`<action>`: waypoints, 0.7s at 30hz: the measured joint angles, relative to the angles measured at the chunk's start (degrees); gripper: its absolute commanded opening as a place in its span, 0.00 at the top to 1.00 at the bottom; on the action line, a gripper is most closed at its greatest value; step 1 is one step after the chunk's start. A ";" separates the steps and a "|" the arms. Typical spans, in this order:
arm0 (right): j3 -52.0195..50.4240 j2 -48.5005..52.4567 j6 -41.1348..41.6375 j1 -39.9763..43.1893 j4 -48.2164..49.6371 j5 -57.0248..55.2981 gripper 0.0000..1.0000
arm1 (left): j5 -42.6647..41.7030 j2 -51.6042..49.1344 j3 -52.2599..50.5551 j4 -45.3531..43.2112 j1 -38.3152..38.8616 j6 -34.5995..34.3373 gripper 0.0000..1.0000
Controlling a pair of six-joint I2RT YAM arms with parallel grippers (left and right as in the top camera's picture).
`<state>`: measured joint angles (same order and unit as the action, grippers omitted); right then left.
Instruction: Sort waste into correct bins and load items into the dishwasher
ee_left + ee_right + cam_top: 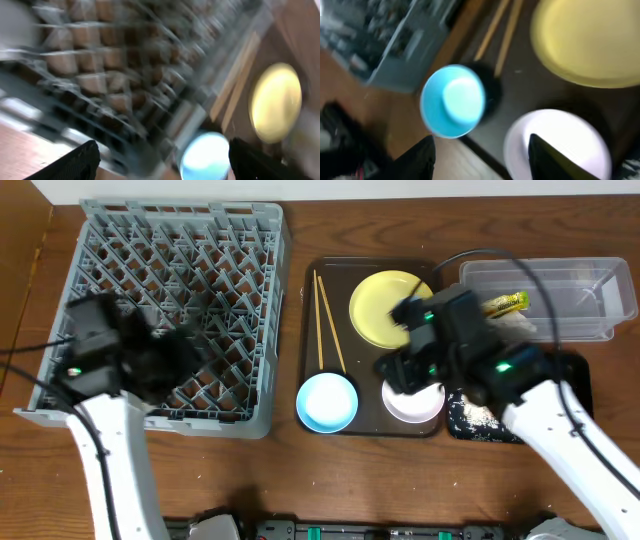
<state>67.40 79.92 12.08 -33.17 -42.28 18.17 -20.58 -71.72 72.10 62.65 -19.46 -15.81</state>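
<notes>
The grey dish rack (180, 310) stands at the left. The brown serving tray (340, 275) holds the yellow plate (385, 308), two chopsticks (325, 320), the light-blue bowl (327, 401) and the small white bowl (415, 402). The yellow-green wrapper (505, 303) lies in the clear tub (560, 295). A white tissue (518, 326) sits by the black tray (480, 423), which holds crumbs. My left gripper (162, 162) is open over the rack. My right gripper (480, 160) is open and empty above the brown tray.
The wooden table (300, 480) shows at the front. Black cables run over the clear tub and along the left edge. The right arm (570, 440) covers part of the black tray.
</notes>
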 measured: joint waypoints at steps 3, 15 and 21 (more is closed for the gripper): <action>0.00 3.30 -0.42 -4.28 0.13 -1.20 0.40 | -0.50 2.10 0.00 1.16 7.10 3.02 0.17; 0.00 11.43 4.04 -6.27 6.43 -6.25 0.37 | 2.10 3.10 0.04 9.33 20.70 7.37 0.07; 0.00 11.50 4.48 -6.27 6.47 -6.27 0.01 | 2.75 3.10 0.04 9.62 21.46 7.98 0.02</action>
<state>67.40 91.42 16.56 -39.44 -35.81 11.90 -17.82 -68.62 72.14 72.27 2.00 -7.84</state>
